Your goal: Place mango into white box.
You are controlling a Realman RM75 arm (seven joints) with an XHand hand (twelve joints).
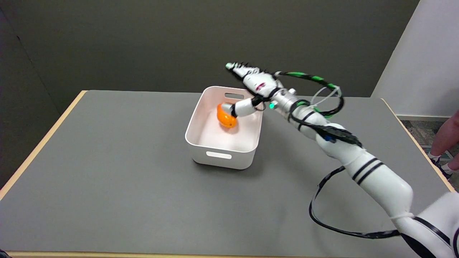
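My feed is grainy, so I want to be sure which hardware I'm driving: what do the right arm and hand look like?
The right arm is glossy white, built of rounded segments with thin black bands at the joints. A black cable loops loose below it, and a black-and-green striped cable arcs over the wrist, where a small green light glows. The right hand is white with black trim on the fingers and a small red marking.

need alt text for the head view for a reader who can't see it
The robot's right hand reaches over a white box on a grey table; one finger touches an orange mango inside the box while the other fingers are spread above the far rim. A person's legs show at the right edge.
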